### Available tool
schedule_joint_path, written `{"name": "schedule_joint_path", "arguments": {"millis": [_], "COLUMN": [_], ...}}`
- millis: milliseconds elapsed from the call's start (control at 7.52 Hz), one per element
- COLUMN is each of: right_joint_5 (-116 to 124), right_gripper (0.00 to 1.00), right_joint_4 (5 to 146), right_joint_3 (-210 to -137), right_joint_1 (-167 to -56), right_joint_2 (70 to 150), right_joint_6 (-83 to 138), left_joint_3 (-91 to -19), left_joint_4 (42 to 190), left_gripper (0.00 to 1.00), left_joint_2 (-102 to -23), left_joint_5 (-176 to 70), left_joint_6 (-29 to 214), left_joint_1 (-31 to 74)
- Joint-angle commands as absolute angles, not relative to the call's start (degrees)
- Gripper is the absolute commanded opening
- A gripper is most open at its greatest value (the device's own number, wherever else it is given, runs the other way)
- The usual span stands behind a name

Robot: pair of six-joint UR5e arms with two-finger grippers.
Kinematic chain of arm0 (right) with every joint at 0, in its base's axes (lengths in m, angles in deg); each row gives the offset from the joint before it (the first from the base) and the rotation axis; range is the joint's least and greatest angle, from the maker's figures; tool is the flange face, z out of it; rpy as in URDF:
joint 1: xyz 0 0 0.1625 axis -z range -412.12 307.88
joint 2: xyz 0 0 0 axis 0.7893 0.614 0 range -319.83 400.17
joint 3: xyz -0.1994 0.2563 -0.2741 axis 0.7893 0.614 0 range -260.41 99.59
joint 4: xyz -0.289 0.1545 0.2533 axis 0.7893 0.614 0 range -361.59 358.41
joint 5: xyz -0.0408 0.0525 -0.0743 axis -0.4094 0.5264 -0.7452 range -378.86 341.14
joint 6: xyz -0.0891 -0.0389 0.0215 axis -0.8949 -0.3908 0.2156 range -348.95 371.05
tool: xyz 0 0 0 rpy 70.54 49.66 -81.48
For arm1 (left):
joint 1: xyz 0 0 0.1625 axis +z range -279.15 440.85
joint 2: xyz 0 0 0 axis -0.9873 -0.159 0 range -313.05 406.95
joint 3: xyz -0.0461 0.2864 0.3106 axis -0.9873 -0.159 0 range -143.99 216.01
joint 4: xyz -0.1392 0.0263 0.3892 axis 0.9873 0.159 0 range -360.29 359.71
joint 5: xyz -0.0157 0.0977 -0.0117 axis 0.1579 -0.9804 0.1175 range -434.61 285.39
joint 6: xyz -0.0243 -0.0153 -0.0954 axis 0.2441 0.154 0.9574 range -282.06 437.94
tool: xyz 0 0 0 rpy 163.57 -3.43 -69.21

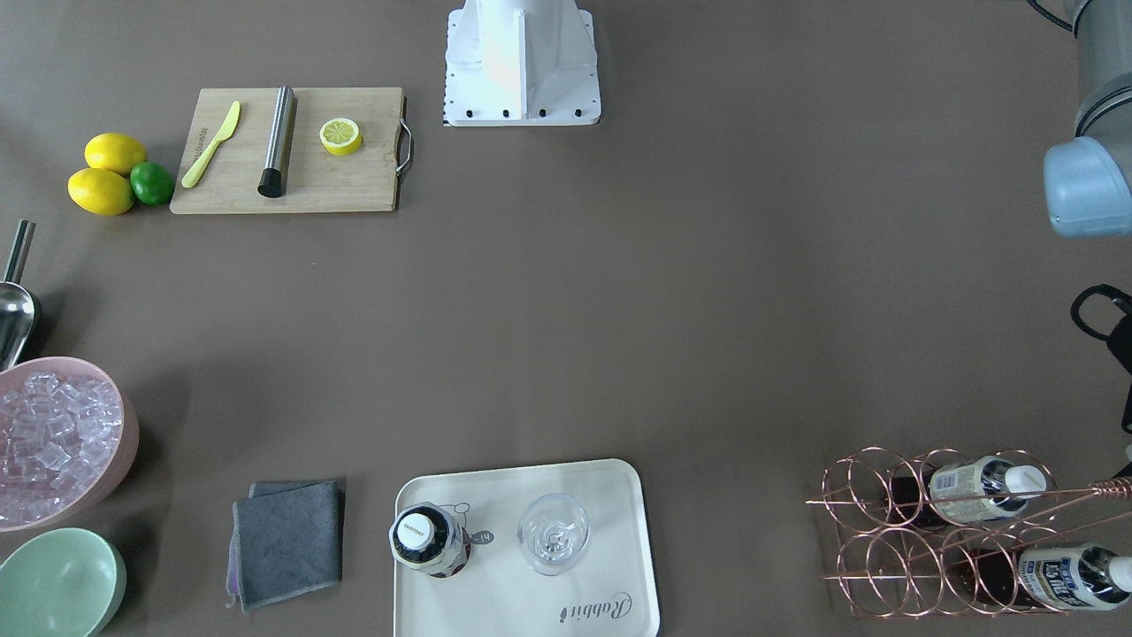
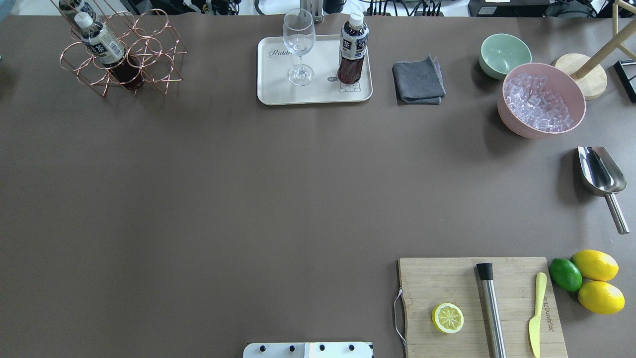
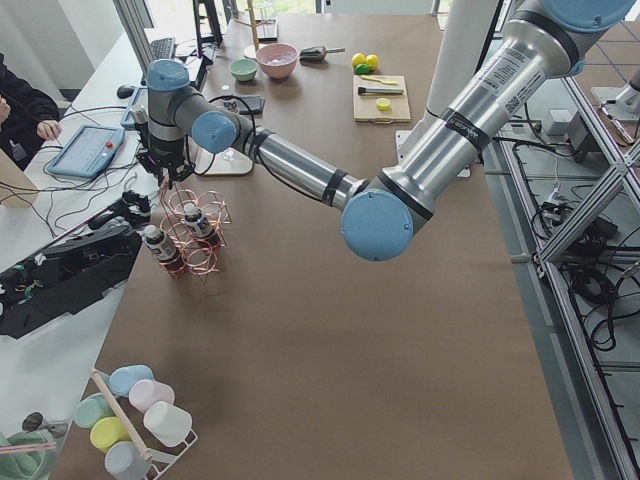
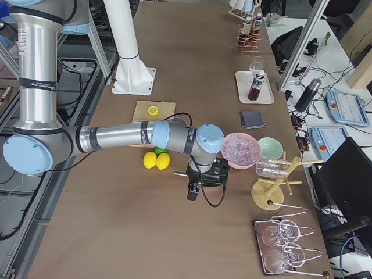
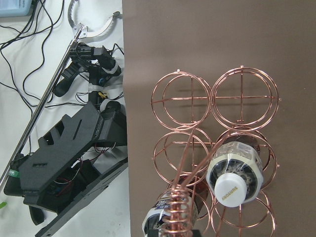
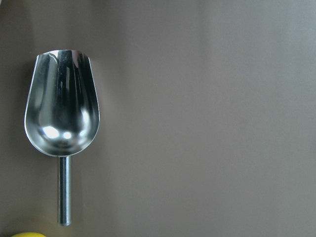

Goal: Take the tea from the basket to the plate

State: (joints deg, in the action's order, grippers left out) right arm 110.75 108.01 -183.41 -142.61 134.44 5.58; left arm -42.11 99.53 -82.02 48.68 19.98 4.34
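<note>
One tea bottle (image 2: pixel 353 49) stands upright on the cream plate (image 2: pixel 278 92), next to a wine glass (image 2: pixel 299 35). Two more tea bottles (image 2: pixel 102 44) (image 2: pixel 74 7) sit in the copper wire basket (image 2: pixel 149 54) at the table's far left corner. The left wrist view looks straight down on the basket (image 5: pixel 185 98) and one white cap (image 5: pixel 232 190). My left gripper (image 3: pixel 165 172) hangs just above the basket; it is closed on the basket's handle. My right gripper (image 4: pixel 193 193) hovers over a metal scoop (image 6: pixel 61 113); I cannot tell if it is open or shut.
A grey cloth (image 2: pixel 418 80), a mint bowl (image 2: pixel 504 54) and a pink bowl of ice (image 2: pixel 541 99) lie right of the plate. A cutting board (image 2: pixel 477 303) with a lemon half, a steel muddler and a knife is near the robot, beside lemons and a lime (image 2: pixel 565 274).
</note>
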Motion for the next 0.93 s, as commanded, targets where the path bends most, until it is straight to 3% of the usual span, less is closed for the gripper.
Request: {"name": "schedule_joint_path", "arguments": {"millis": [0,266,532,665,798], "right_joint_5": [110.86,110.95,110.95,110.95,110.95], "right_gripper": [1.0,1.0,1.0,1.0,1.0], "right_joint_4": [108.01,108.01,108.01,108.01,108.01], "right_joint_3": [-183.41,-183.76,-183.76,-183.68,-183.68], "right_joint_1": [-142.65,-142.65,-142.65,-142.65,-142.65], "right_joint_2": [134.48,134.48,134.48,134.48,134.48], "right_joint_6": [5.6,5.6,5.6,5.6,5.6], "left_joint_3": [-40.63,-40.8,-40.98,-41.15,-41.16], "left_joint_4": [101.65,101.66,102.18,102.53,102.62], "left_gripper": [0.0,0.0,0.54,0.98,0.98], "left_joint_2": [-81.99,-82.34,-82.08,-81.99,-81.99], "left_joint_5": [48.62,48.7,48.7,48.7,48.7], "left_joint_6": [19.85,20.02,20.11,20.2,20.55], "left_joint_1": [4.39,4.47,4.39,4.47,4.47]}}
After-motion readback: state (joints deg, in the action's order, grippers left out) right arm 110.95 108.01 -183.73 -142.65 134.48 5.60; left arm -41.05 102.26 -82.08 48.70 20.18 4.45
